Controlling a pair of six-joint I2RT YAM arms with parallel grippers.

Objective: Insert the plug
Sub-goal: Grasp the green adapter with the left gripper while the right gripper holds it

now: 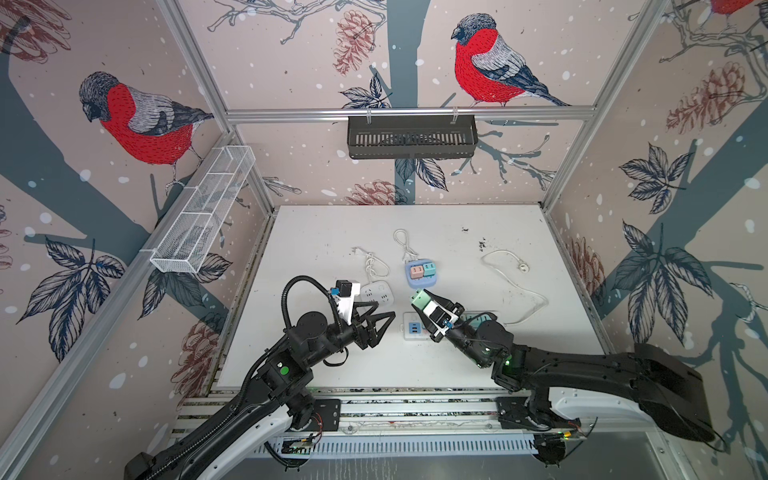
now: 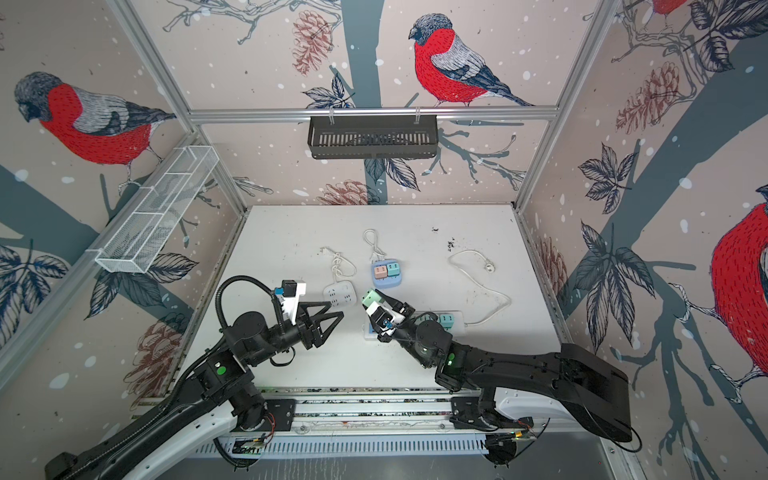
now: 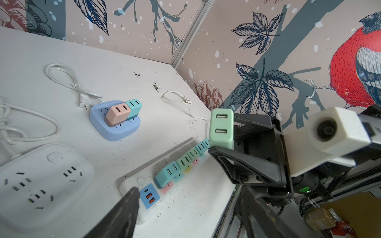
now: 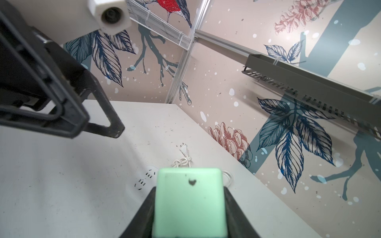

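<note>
A mint-green plug (image 1: 419,298) (image 2: 370,297) (image 3: 221,127) (image 4: 189,202) with two USB ports hangs above the table's middle, and my right gripper (image 1: 428,305) (image 4: 189,208) is shut on its sides. Under that arm lies a long white power strip (image 1: 409,332) (image 3: 132,181) carrying several teal and green plugs and a blue USB panel. Left of the plug, my left gripper (image 1: 384,311) (image 2: 336,310) (image 3: 191,216) hovers open and holds nothing. Its tips are beside a white square power strip (image 1: 376,293) (image 3: 41,181).
A blue square strip (image 1: 420,276) (image 3: 115,123) with a pink and a teal plug sits behind the held plug. A loose white cable (image 1: 523,268) runs along the right. A black basket (image 1: 411,137) hangs on the back wall and a wire basket (image 1: 203,208) on the left wall.
</note>
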